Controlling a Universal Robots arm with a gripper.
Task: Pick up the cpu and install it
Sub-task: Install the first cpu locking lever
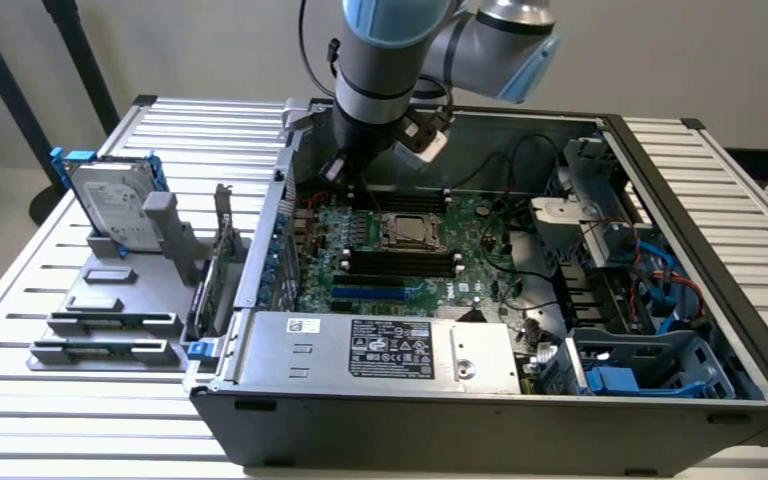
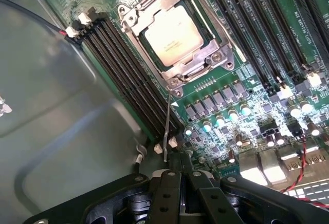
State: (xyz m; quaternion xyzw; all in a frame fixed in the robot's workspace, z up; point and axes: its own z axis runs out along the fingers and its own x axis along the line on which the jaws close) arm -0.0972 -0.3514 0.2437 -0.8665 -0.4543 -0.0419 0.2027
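At the edge of the desk [image 1: 11, 300] on the exterior view's left, one hard drive [image 1: 115, 205] is seen standing upright in one grey holder [image 1: 157, 322]. Further toward the exterior view's right, one open computer case [image 1: 491, 430] is placed on the desk, and one motherboard [image 1: 478, 285] is laid flat on the floor of the case.

The cpu [image 2: 172, 35] is found seated in the one socket [image 2: 216, 59], nearer to the rear wall of the case and in its half toward the exterior view's left. Only one cpu is counted.

The claw [image 2: 180, 171] is held low over the motherboard, near the socket. Its fingers are pressed together and no chip is between them. The cpu lies straight ahead of the claw tips and apart from them. One thin metal lever [image 2: 167, 121] is stretched from the nearest corner of the socket to the tips; whether it is pinched cannot be told. The cpu is square, so no long axis is given, and its edges are turned diagonally to the claw.
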